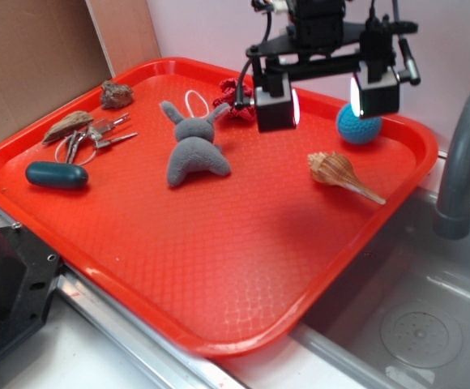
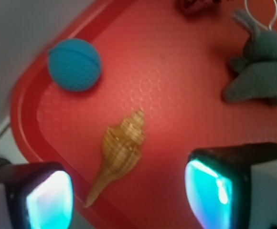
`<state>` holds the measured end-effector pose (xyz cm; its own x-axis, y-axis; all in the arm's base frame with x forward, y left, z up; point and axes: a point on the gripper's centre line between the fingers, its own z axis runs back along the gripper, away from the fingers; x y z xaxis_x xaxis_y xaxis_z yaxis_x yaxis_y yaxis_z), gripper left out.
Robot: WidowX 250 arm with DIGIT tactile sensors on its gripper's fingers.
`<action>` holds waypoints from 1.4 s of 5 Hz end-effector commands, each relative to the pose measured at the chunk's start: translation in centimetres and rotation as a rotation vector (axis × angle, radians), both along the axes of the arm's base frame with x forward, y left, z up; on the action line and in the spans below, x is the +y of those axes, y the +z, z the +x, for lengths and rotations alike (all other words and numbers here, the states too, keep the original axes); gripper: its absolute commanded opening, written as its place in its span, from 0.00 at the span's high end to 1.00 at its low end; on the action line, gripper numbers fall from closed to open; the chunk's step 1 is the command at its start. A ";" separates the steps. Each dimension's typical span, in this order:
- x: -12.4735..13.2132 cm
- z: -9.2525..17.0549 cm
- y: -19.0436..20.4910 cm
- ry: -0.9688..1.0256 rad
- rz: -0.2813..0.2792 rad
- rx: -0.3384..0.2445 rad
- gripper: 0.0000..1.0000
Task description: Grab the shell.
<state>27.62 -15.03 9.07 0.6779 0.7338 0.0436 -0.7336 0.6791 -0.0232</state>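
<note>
My end effector (image 1: 326,101) hangs above the far part of the red tray (image 1: 219,308), released, its two fingers set wide apart with nothing between them. The pads (image 2: 50,200) glow pale blue-white in the wrist view. The shell (image 1: 342,174) lies flat on the tray floor below the end effector and apart from it, untouched; in the exterior view it sits lower in the picture than the fingers, nearer the right-hand one. Its ribbed wide end points toward the tray's middle and its thin tip toward the tray edge beside the sink (image 1: 413,324). In the wrist view the shell (image 2: 121,152) appears between the two fingers and slightly ahead of them. A blue ball (image 1: 358,123) rests near the tray's far rim, beyond the shell. A grey plush rabbit (image 1: 193,147) lies toward the tray's centre, well apart from the shell. A grey faucet (image 1: 466,154) rises at the right.
</note>
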 end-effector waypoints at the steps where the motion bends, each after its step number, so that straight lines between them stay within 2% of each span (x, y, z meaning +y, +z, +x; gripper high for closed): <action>1: 0.8 1.7 -0.9 0.044 0.056 0.014 0.00; 2: 1.4 2.1 -2.7 0.060 0.063 0.059 0.00; 3: 1.9 1.2 -3.5 0.060 0.055 0.105 0.00; 4: 2.1 0.3 -4.4 0.061 0.054 0.134 0.00; 5: 2.1 0.6 -5.8 0.049 0.046 0.162 0.00; 6: 1.7 0.5 -6.3 0.024 0.037 0.174 0.61; 7: 1.7 0.3 -6.3 0.010 0.024 0.175 1.00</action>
<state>28.05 -14.05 2.30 0.6740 0.7361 -0.0621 -0.7249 0.6753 0.1360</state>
